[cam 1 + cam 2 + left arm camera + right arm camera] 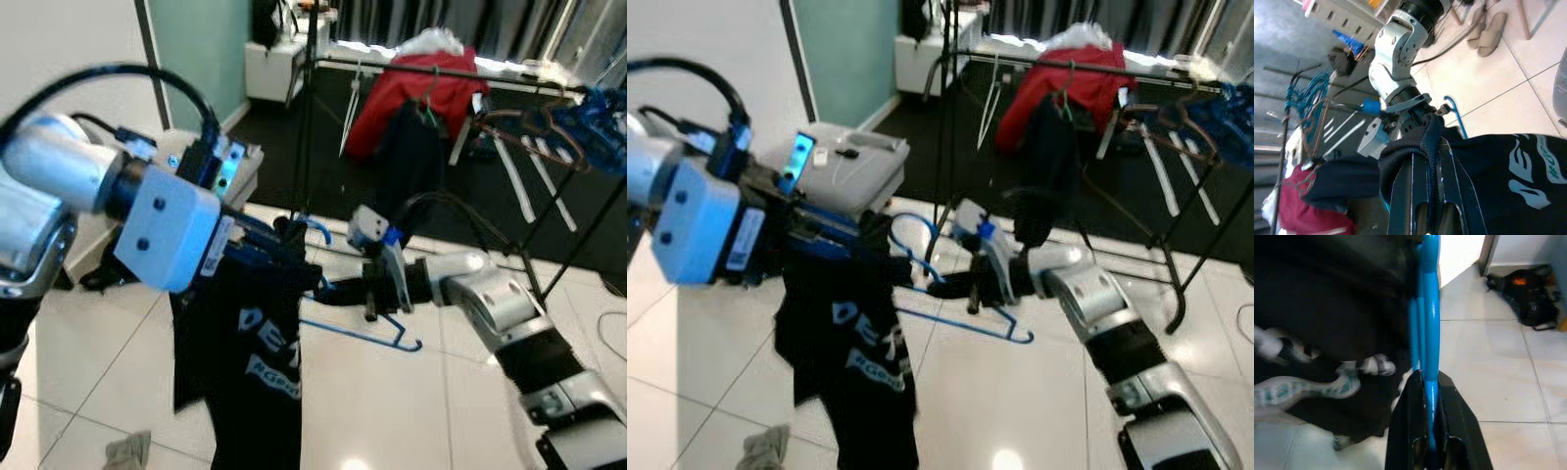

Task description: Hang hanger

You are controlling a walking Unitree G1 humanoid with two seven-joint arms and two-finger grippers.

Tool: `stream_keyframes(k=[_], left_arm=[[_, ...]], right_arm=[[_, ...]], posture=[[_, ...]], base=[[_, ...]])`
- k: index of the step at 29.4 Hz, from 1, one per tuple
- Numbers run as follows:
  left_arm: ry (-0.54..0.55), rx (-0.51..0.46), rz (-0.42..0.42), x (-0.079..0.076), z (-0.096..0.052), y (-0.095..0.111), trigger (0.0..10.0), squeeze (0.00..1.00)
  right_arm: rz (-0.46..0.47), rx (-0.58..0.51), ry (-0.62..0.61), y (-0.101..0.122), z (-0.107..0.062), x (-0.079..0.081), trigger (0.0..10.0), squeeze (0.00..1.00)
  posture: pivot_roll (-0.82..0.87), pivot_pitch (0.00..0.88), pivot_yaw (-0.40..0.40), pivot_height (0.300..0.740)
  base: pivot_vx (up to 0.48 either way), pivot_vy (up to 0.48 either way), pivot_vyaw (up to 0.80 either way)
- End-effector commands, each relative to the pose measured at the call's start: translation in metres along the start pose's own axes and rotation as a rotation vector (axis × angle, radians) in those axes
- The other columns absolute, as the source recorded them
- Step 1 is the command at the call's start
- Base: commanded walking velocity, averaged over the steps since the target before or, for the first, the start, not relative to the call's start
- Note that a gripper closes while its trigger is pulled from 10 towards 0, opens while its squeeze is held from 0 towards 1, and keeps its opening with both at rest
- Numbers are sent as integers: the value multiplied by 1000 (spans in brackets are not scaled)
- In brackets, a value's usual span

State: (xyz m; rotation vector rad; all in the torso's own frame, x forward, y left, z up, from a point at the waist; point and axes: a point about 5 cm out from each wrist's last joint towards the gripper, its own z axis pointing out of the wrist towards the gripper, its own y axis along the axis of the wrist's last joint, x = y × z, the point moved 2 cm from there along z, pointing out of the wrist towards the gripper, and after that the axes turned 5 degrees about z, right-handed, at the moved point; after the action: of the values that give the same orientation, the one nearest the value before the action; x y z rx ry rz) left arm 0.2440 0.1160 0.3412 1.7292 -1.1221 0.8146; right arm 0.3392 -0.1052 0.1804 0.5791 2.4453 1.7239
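Note:
A black T-shirt (245, 377) with pale lettering hangs from my left gripper in front of me, with a blue hanger only partly inside it, above the tiled floor. My left gripper (292, 243) is shut on the shirt's collar at the top of the hanger, with the cloth bunched over its fingertips (1422, 169). My right gripper (329, 290) reaches in from the right and is shut on the blue hanger's bar (1430, 328), right beside the shirt (1327, 303). Behind stands a dark clothes rack (411, 65) carrying a red garment (431, 90) and a dark one.
Brown hangers (529, 127) and blue hangers (600, 116) hang at the rack's right end, whose legs slope to the floor. A grey case (843, 166) lies at the left. A rag (127, 450) and a black bag (1525, 291) are on the tiles.

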Motion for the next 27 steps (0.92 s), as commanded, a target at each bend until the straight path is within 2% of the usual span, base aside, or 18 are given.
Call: stream_keyframes(k=[1, 3, 6, 7, 8, 9, 10, 12, 17, 18, 19, 20, 21, 23, 27], left_arm=[[3, 8, 25, 1, 2, 5, 10000, 0], [14, 67, -11, -10, 14, 0, 10000, 0], [14, 67, -11, -10, 14, 0, 10000, 0], [26, 85, -38, -15, 19, -5, 10000, 0], [26, 85, -38, -15, 19, -5, 10000, 0], [37, 97, -74, -23, 26, -12, 10000, 0], [37, 97, -74, -23, 26, -12, 10000, 0], [64, 118, -156, -45, 45, -28, 10000, 0], [73, 123, -179, -52, 51, -32, 10000, 0], [99, 117, -222, -62, 64, -36, 10000, 0], [99, 117, -222, -62, 64, -36, 10000, 0], [119, 104, -264, -72, 79, -38, 10000, 0], [119, 104, -264, -72, 79, -38, 10000, 0], [159, 104, -324, -86, 104, -41, 10000, 0], [168, 108, -335, -88, 110, -41, 10000, 0]], right_arm=[[45, -41, -55, 7, -4, -7, 10000, 0], [271, -473, -141, 55, -2, -22, 10000, 0], [271, -473, -141, 55, -2, -22, 10000, 0], [356, -642, -151, 70, -7, -27, 10000, 0], [356, -642, -151, 70, -7, -27, 10000, 0], [438, -785, -164, 80, -14, -32, 10000, 0], [438, -785, -164, 80, -14, -32, 10000, 0], [552, -995, -181, 92, -28, -40, 10000, 0], [580, -1044, -183, 94, -31, -42, 10000, 0], [599, -1096, -168, 99, -34, -41, 10000, 0], [599, -1096, -168, 99, -34, -41, 10000, 0], [622, -1122, -148, 103, -33, -39, 10000, 0], [622, -1122, -148, 103, -33, -39, 10000, 0], [656, -1135, -107, 112, -27, -32, 10000, 0], [667, -1133, -97, 114, -24, -30, 10000, 0]], posture=[[40, 0, -71, 740], [42, 0, -68, 740], [42, 0, -68, 740], [40, 0, -68, 740], [40, 0, -68, 740], [40, 0, -66, 740], [40, 0, -66, 740], [35, 0, -67, 740], [35, 0, -67, 740], [30, 0, -64, 740], [30, 0, -64, 740], [27, 0, -62, 740], [27, 0, -62, 740], [24, 0, -60, 740], [25, 0, -59, 740]], base=[[0, 0, 0], [0, 0, 0], [0, 0, 0], [0, 0, 0], [0, 0, 0], [0, 0, 0], [0, 0, 0], [0, 0, 0], [0, 0, 0], [0, 0, 0], [0, 0, 0], [0, 0, 0], [0, 0, 0], [0, 0, 0], [0, 0, 0]])
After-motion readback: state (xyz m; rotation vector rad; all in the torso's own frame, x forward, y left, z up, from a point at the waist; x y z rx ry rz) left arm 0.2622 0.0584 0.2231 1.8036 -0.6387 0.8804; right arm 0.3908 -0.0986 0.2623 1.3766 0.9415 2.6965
